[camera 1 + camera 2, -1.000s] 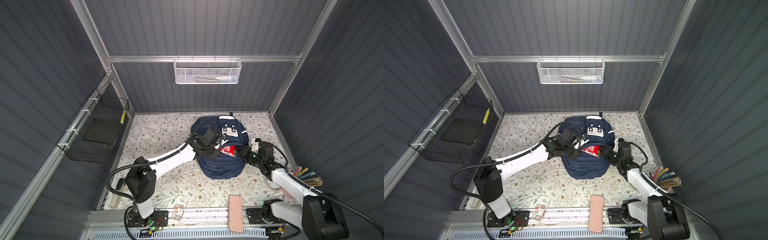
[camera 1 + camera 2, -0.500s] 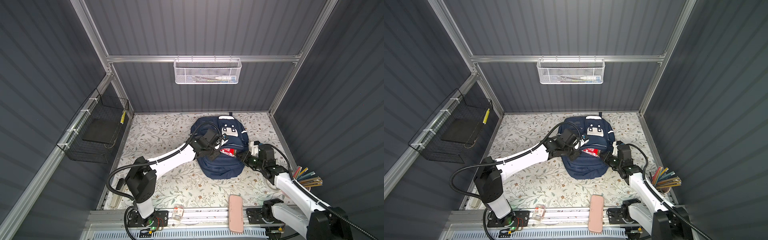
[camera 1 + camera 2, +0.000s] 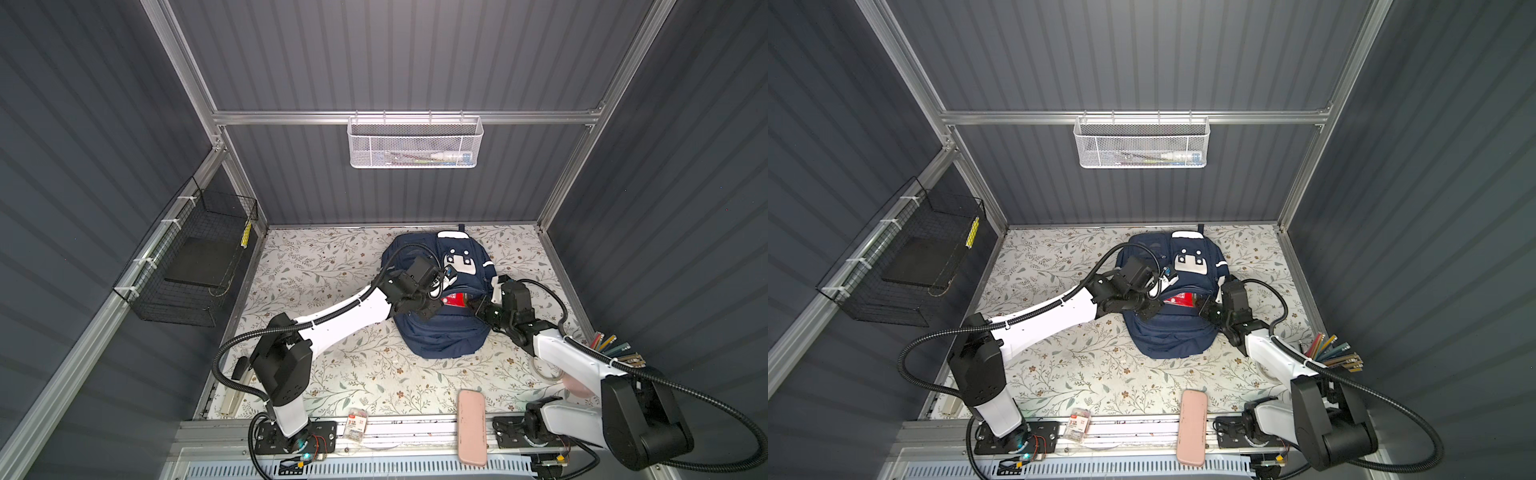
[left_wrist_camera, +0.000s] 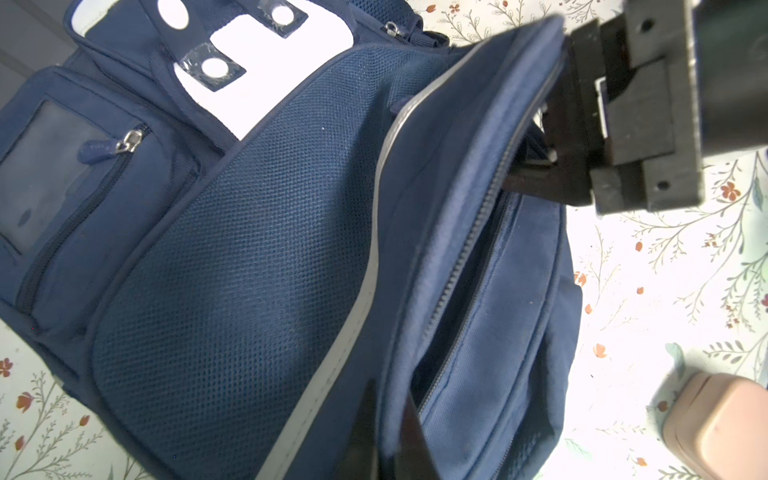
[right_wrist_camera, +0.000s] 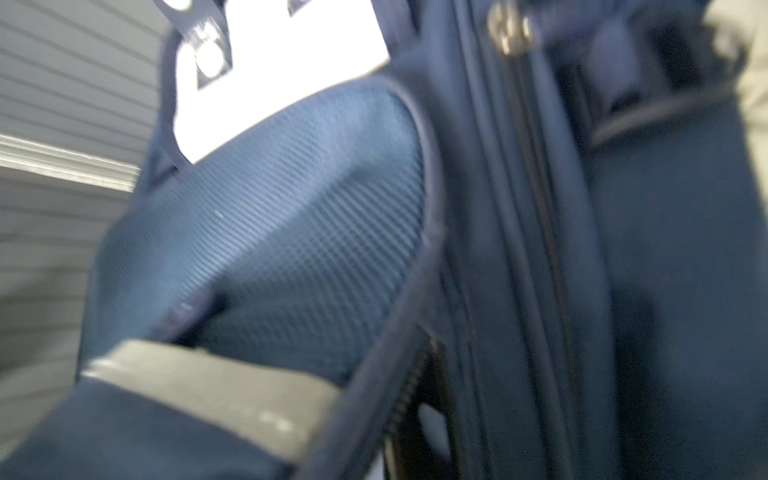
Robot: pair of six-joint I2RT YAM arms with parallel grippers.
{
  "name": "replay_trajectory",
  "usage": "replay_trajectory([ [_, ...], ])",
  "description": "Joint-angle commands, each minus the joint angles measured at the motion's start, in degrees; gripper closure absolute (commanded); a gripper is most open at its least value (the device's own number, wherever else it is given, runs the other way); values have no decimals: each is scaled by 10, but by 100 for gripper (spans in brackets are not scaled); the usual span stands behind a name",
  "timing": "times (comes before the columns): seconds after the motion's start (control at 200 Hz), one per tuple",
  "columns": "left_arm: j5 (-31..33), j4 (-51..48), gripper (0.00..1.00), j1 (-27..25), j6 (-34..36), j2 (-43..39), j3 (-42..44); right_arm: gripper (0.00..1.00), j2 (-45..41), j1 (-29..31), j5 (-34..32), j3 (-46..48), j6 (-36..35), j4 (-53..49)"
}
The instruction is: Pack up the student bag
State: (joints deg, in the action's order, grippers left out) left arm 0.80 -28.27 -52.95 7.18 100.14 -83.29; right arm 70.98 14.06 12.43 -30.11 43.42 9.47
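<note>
The student bag (image 3: 440, 336) (image 3: 1175, 336), a navy backpack with a white patch, lies in the middle of the floral mat. Its main zip opening gapes, and a red item (image 3: 455, 299) shows inside. My left gripper (image 3: 442, 286) (image 4: 388, 390) is shut on the opening's upper fabric edge at its left end and holds it up. My right gripper (image 3: 473, 305) (image 3: 1202, 309) sits at the opening's right end. In the left wrist view the right gripper (image 4: 540, 158) has its jaws apart, reaching into the opening. The right wrist view is blurred, with bag fabric (image 5: 291, 228) filling it.
A pink pencil case (image 3: 471, 428) and a small clear box (image 3: 357, 423) lie at the front edge. A cup of coloured pencils (image 3: 615, 347) stands at the right. A white mesh basket (image 3: 415, 143) hangs on the back wall and a black wire basket (image 3: 195, 270) on the left wall.
My right gripper is still at the right end of the bag's opening. The left gripper has kept its hold and place.
</note>
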Motion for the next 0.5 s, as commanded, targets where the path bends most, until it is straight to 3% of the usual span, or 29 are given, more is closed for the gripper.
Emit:
replay_trajectory([
  [0.0,-43,-22,100,-10,-20,-6,-8,81,-9,11,-43,-24,-7,46],
  [0.185,-23,-44,95,-9,-6,22,-9,65,-113,32,-77,30,-11,-36],
  [0.335,-71,-59,86,-10,-2,37,-4,62,-227,32,-82,76,-13,-129],
  [0.415,-96,-64,69,-11,2,31,2,63,-277,33,-66,85,-11,-181],
  [0.495,-105,-56,40,-10,0,13,14,62,-313,39,-48,89,-8,-218],
])
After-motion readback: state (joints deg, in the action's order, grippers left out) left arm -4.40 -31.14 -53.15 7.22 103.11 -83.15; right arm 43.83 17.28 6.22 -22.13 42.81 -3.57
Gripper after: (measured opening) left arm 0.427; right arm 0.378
